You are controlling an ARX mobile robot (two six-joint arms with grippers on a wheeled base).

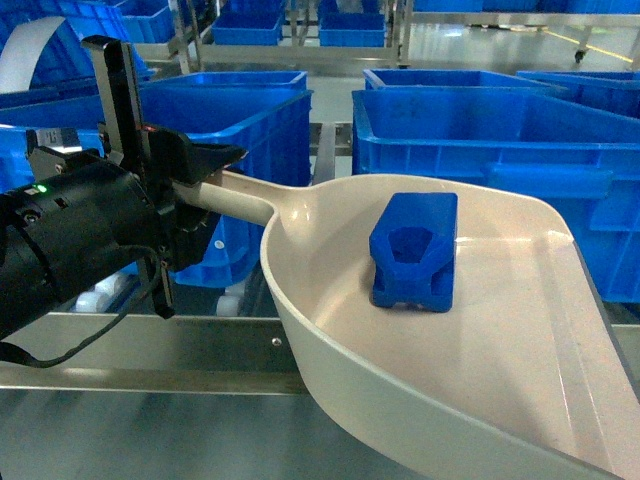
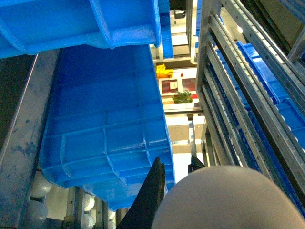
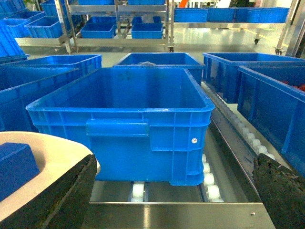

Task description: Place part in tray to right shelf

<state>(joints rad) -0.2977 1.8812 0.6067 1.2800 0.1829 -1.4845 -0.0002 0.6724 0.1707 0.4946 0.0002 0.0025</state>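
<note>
The bright-blue part (image 1: 415, 250) lies inside the cream tray (image 1: 330, 360), recessed face towards me. My left gripper (image 1: 205, 185) is shut on the tray's round handle (image 1: 240, 203) and holds the tray over the shelf's steel front rail (image 1: 150, 350). In the left wrist view the handle's rounded end (image 2: 228, 200) fills the lower right beside one dark finger (image 2: 152, 191). My right gripper (image 3: 175, 162) is open with nothing between its wide-apart fingers (image 3: 57, 200). It faces the shelf rail (image 3: 176, 214), with the tray (image 3: 47, 152) and the part (image 3: 16, 164) at its lower left.
Large blue crates (image 1: 480, 130) stand on the white rollers (image 3: 209, 179) behind the rail. One crate (image 3: 124, 105) sits straight ahead of the right gripper, others (image 3: 271, 90) to either side. More racks with crates (image 3: 114, 24) stand further back.
</note>
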